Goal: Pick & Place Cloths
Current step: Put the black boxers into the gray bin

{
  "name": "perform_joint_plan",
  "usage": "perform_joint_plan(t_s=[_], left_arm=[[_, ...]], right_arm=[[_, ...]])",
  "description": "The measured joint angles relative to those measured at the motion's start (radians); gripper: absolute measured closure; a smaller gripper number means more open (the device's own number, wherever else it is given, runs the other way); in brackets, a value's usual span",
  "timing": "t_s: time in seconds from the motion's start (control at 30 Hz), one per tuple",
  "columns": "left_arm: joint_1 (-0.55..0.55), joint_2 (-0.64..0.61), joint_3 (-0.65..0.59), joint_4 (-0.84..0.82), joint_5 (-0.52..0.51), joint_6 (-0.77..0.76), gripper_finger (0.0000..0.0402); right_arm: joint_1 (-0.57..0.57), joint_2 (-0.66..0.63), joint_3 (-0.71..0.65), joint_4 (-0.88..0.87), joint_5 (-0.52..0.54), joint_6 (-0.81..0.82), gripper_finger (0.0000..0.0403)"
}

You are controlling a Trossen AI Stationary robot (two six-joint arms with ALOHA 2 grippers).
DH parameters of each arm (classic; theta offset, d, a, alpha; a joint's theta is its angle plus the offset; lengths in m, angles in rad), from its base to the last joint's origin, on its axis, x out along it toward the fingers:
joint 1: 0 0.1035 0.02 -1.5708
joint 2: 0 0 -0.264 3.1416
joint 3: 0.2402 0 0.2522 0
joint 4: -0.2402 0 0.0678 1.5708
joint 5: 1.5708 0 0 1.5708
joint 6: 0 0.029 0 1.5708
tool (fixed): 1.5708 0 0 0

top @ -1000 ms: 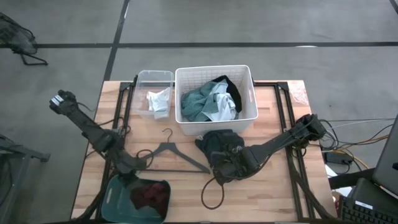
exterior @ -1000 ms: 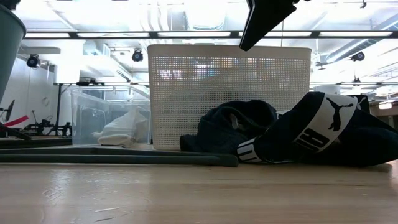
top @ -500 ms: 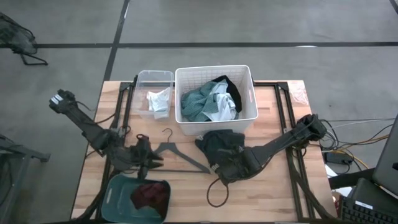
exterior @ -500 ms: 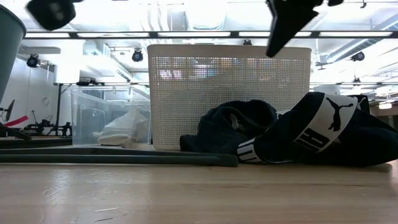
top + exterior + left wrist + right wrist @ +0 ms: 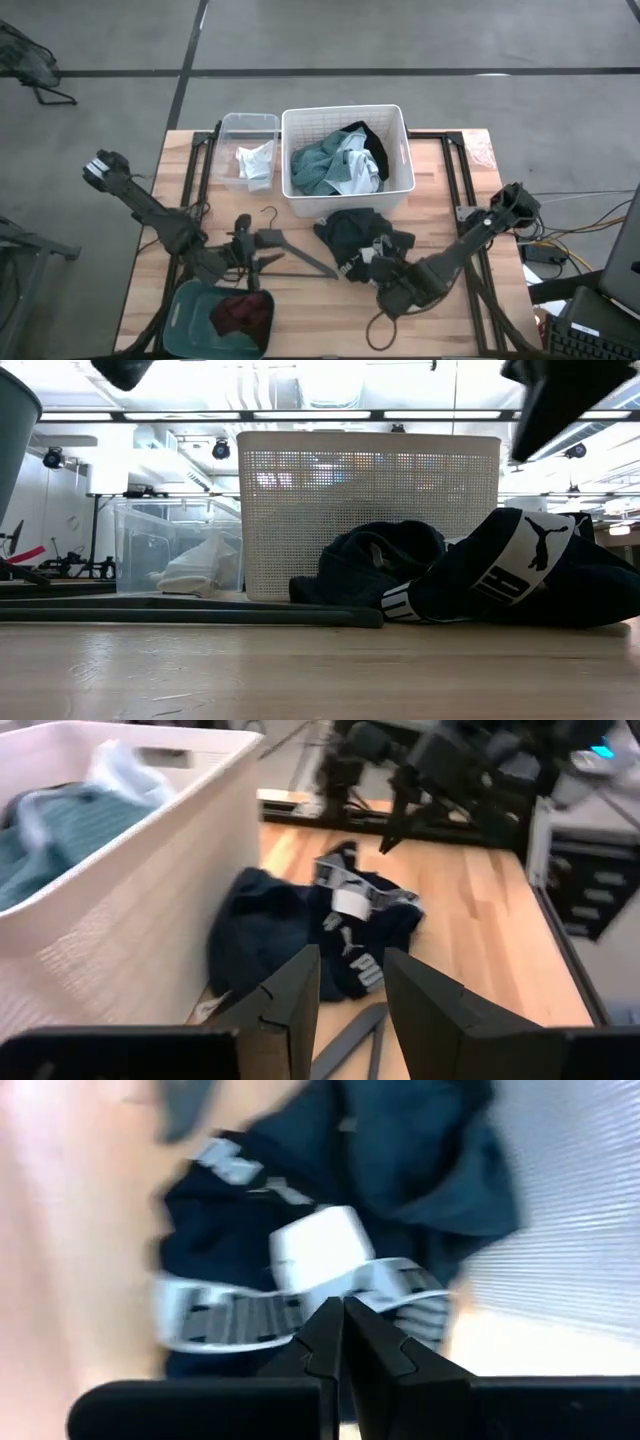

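A black cloth with a white printed band lies bunched on the table in front of the white basket, which holds a teal-green cloth. A maroon cloth lies in the teal bin, and a white cloth lies in the clear tub. My right gripper hovers shut just near of the black cloth, holding nothing. My left gripper is open over the hanger's left end and points level toward the black cloth.
A black clothes hanger lies flat on the table between the two grippers. A black cable loop hangs below my right arm near the table's front edge. Bare wood shows at the table's near right and near the front edge.
My left gripper has risen out of the teal bin, gone toward the table's right and far side, and rolled and tipped up until it points level. My right gripper has drawn back from over the black cloth toward the table's near right. The cloth lies as before.
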Motion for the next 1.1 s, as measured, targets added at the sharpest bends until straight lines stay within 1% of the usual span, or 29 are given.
perform_joint_plan(t_s=[0.1, 0.2, 0.27, 0.4, 0.5, 0.6, 0.67, 0.83, 1.0, 1.1], left_arm=[[0.0, 0.047, 0.0, 0.069, 0.028, 0.09, 0.0282], [0.0, 0.095, 0.0, 0.134, 0.064, 0.148, 0.0282], [0.001, 0.125, 0.0, 0.193, 0.102, 0.185, 0.0282], [0.001, 0.173, 0.0, 0.317, 0.202, 0.303, 0.0282], [0.0, 0.194, 0.0, 0.37, 0.254, 0.38, 0.0282], [0.005, 0.213, 0.0, 0.367, 0.258, 0.385, 0.0282], [0.006, 0.222, 0.0, 0.366, 0.257, 0.359, 0.0282], [0.005, 0.236, 0.0, 0.375, 0.262, 0.318, 0.0282], [0.005, 0.262, 0.0, 0.374, 0.262, 0.287, 0.0282], [0.005, 0.273, 0.0, 0.375, 0.263, 0.286, 0.0282]], right_arm=[[0.046, -0.058, -0.082, 0.149, -0.019, 0.004, 0.0394], [0.099, -0.125, -0.168, 0.294, 0.005, -0.021, 0.0394], [0.129, -0.173, -0.223, 0.362, 0.023, -0.023, 0.0394], [0.172, -0.262, -0.325, 0.392, 0.096, 0.062, 0.0394], [0.18, -0.32, -0.403, 0.405, 0.111, 0.191, 0.0394], [0.179, -0.354, -0.465, 0.424, 0.109, 0.343, 0.0394], [0.174, -0.367, -0.496, 0.449, 0.113, 0.391, 0.0394], [0.174, -0.379, -0.544, 0.508, 0.111, 0.376, 0.0394], [0.174, -0.373, -0.537, 0.544, 0.114, 0.345, 0.0392], [0.164, -0.364, -0.519, 0.548, 0.117, 0.318, 0.0377]])
